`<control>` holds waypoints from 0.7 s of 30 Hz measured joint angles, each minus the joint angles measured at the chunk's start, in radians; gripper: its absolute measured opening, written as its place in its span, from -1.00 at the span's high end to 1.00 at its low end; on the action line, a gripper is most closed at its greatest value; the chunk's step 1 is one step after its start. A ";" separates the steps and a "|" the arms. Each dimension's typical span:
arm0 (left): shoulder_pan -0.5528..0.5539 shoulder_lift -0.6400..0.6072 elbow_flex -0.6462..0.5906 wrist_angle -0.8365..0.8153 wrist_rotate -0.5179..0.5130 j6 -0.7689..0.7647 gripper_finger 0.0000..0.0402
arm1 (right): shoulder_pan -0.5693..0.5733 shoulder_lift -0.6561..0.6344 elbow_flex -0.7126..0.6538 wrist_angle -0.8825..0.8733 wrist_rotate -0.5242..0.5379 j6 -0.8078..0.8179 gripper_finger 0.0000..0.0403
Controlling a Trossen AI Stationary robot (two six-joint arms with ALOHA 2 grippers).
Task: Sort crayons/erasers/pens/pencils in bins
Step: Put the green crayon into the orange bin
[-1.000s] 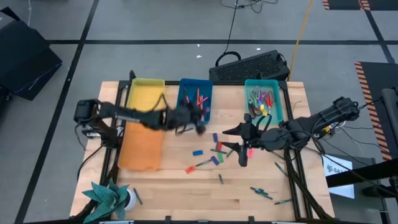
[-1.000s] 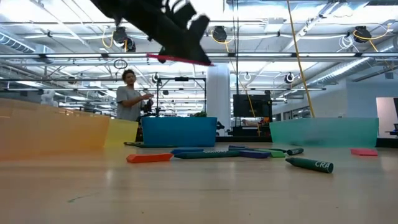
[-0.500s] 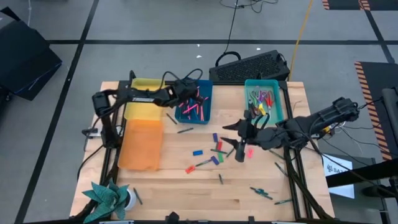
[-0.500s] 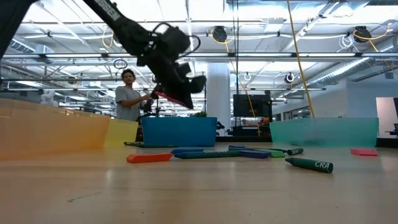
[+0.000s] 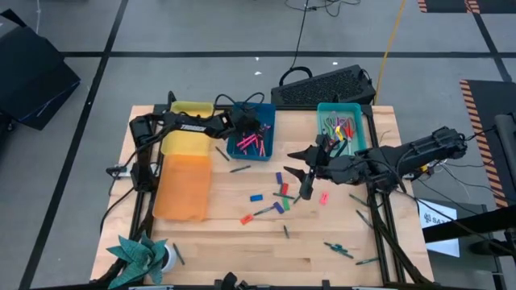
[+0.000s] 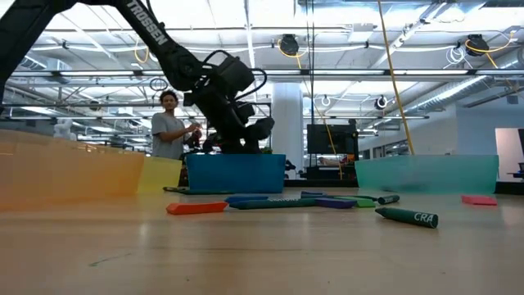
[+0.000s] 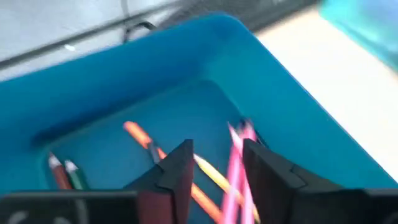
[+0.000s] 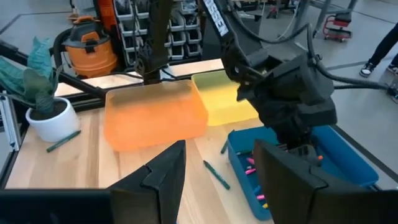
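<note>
the blue bin (image 5: 255, 131) at the back edge of the table now has a pile of pink and orange sticks (image 5: 247, 145) in it, and the left gripper (image 5: 251, 129) is right down inside it. a second ago that gripper was out over the middle of the table with a pink stick in its fingers, half a second ago it was coming in over the bin, and now its wrist view shows the fingers (image 7: 176, 171) parted a little with nothing between them and pink sticks (image 7: 239, 168) lying on the bin floor. looks like the drop just happened, so that's one more stick sorted.

the yellow bin (image 5: 186, 121) sits at the back-left corner, the orange bin (image 5: 182, 187) just in front of it along the left edge, and the teal bin (image 5: 343, 129) is toward the back right with its own mix of things.

still a fair bit loose though: a blue eraser (image 5: 256, 197), a red one (image 5: 247, 218) and a pink one (image 5: 323, 197) mid table, plus pens toward the front-right corner (image 5: 339, 250).

the right gripper (image 5: 300, 184) has shifted a touch toward the back and hangs over the middle clutter, just in from the teal bin. its fingers (image 8: 163, 174) are spread wide and empty, so it's probably lining up the next grab.
</note>
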State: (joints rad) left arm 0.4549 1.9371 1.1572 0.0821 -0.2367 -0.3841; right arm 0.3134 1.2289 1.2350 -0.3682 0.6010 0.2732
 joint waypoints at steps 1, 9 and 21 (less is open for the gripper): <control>0.000 -0.020 -0.001 -0.027 0.035 0.009 0.24 | 0.000 0.000 0.000 -0.003 0.000 0.002 0.09; -0.161 -0.249 0.095 -0.452 0.003 0.007 0.29 | 0.000 0.000 0.000 -0.004 -0.003 0.002 0.09; -0.721 -0.361 0.260 -0.995 0.101 0.016 0.59 | -0.007 0.000 0.000 -0.004 0.000 -0.060 0.09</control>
State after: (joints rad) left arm -0.2662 1.5760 1.4174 -0.9129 -0.1358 -0.3680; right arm 0.3065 1.2289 1.2350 -0.3717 0.6008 0.2133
